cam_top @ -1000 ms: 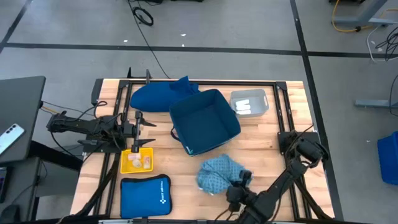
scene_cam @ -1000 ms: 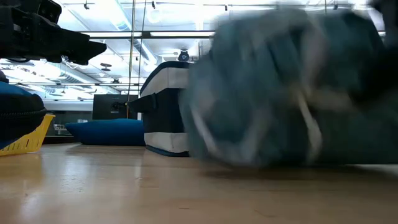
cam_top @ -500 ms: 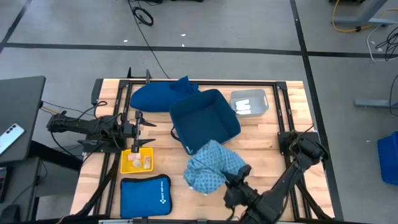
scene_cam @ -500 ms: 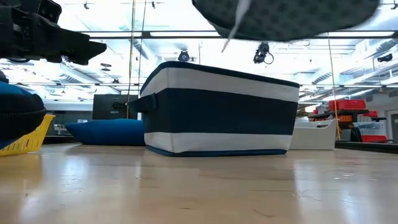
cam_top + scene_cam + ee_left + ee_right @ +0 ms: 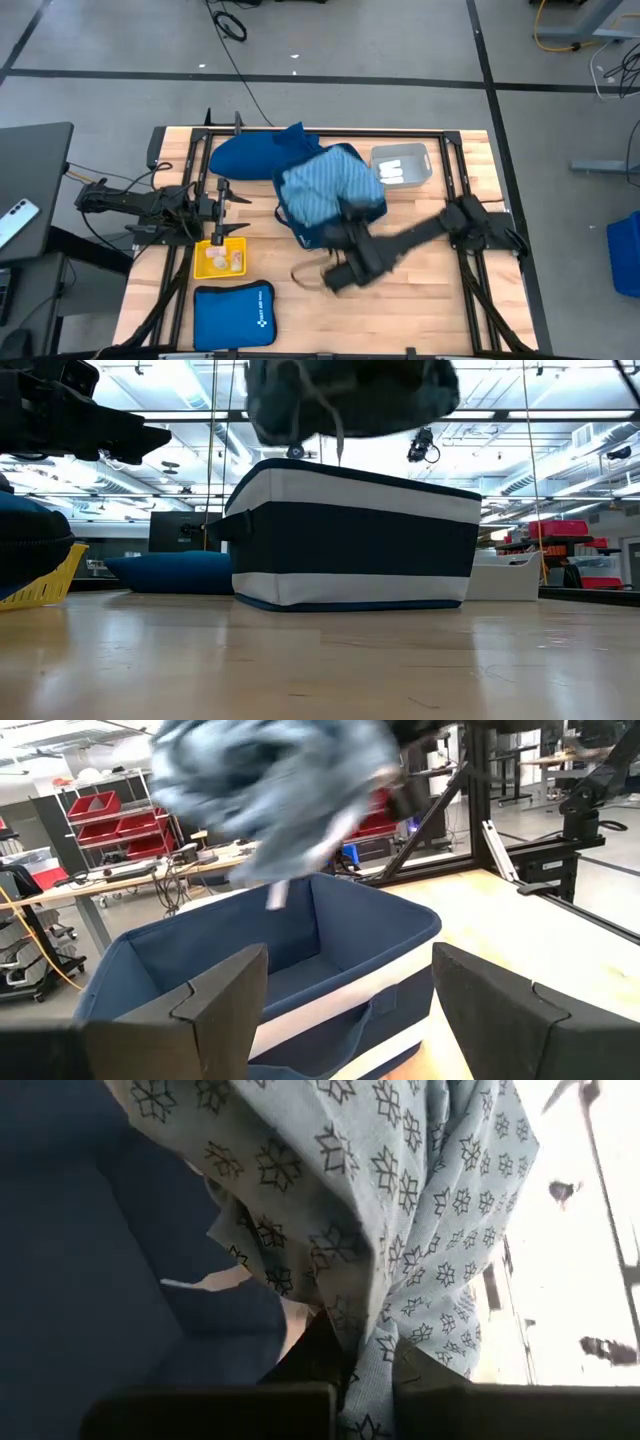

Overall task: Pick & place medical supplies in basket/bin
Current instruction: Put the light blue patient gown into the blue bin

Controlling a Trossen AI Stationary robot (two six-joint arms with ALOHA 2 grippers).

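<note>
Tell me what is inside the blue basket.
From the left wrist view, the blue basket looks empty. The right gripper holds the patterned cloth above it, hiding most of the floor from overhead.

wooden table: navy basket, dark-blue cloth, grey tray, yellow tray, blue pouch.

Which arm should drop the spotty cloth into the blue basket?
The right arm. Its hand already holds the cloth above the basket, so it probably only needs to let go. The left hand waits open above the yellow tray, off to the side.
</note>
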